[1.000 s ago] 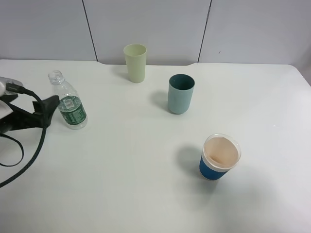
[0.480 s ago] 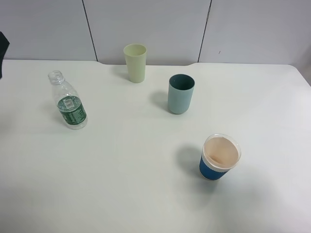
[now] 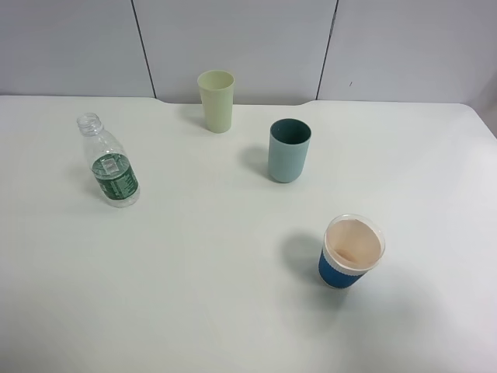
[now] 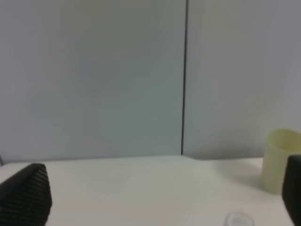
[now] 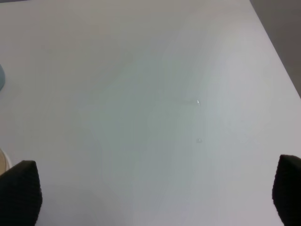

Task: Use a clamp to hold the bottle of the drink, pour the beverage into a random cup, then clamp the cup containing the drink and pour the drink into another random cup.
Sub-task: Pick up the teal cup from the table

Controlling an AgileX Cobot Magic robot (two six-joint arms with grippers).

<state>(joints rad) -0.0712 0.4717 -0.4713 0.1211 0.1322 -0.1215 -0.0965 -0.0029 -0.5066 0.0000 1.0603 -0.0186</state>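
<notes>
A clear, uncapped plastic bottle [image 3: 109, 162] with a green label stands at the table's left. A pale yellow-green cup [image 3: 216, 99] stands at the back. A teal cup [image 3: 289, 149] is near the middle, and a blue cup [image 3: 351, 251] with a pale beige inside is at the front right. Neither gripper shows in the exterior view. In the left wrist view my left gripper [image 4: 160, 200] is open and empty, held off the table, with the yellow-green cup [image 4: 281, 160] and the bottle's mouth [image 4: 238, 219] ahead of it. My right gripper [image 5: 153, 193] is open and empty above bare table.
The white table [image 3: 194, 295] has a grey panelled wall [image 3: 248, 39] behind it. In the right wrist view, the table's right edge [image 5: 277, 61] runs past, and a sliver of the teal cup [image 5: 1, 77] shows at the border.
My left arm was beside the bottle a second ago. It has pulled away to the left and out of the exterior view. The bottle and cups have not moved.
</notes>
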